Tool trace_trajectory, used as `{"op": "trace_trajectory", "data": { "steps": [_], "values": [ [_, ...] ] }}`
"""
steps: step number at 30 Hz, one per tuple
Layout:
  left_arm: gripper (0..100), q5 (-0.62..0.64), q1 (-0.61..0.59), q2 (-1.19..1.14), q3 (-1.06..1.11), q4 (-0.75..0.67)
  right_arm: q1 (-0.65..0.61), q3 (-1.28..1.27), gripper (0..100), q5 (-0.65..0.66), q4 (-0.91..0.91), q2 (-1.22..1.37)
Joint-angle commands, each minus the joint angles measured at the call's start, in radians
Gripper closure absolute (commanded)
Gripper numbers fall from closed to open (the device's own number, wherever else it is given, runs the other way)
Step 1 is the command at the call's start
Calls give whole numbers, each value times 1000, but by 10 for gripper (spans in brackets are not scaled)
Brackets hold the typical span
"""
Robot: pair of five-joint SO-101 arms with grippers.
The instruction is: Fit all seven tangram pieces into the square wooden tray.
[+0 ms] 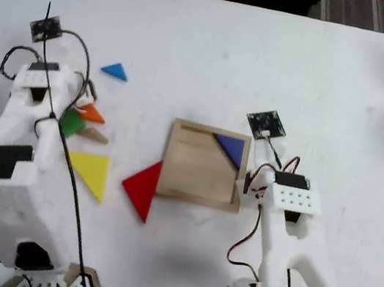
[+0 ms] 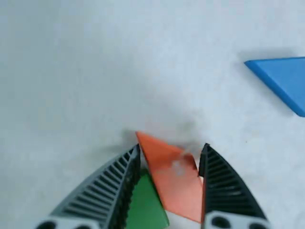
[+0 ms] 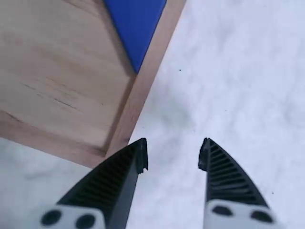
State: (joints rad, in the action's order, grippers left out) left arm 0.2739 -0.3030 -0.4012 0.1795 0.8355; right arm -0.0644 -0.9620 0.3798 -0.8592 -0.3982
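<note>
One blue triangle (image 1: 230, 149) sits in the tray's (image 1: 197, 200) far right corner, six pieces wait outside. Left gripper (image 2: 170, 150) straddles the orange triangle (image 2: 174, 183), left of the tray, grip unclear. Right gripper (image 3: 172, 152) hangs released by the tray's near right corner.

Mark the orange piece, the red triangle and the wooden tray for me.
orange piece (image 2: 174, 186): left wrist view, middle of its top face.
red triangle (image 1: 143, 188): high view, centre of the triangle.
wooden tray (image 1: 191, 167): high view, bare floor of the tray.
</note>
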Motion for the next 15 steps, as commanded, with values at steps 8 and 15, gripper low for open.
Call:
{"op": "trace_trajectory", "data": {
  "steps": [8, 15],
  "values": [
    [793, -77, 176, -47, -169, 207, 4, 2, 825, 11, -5, -30],
    [793, -84, 170, -47, -167, 216, 8, 2, 825, 11, -5, -30]
  ]
}}
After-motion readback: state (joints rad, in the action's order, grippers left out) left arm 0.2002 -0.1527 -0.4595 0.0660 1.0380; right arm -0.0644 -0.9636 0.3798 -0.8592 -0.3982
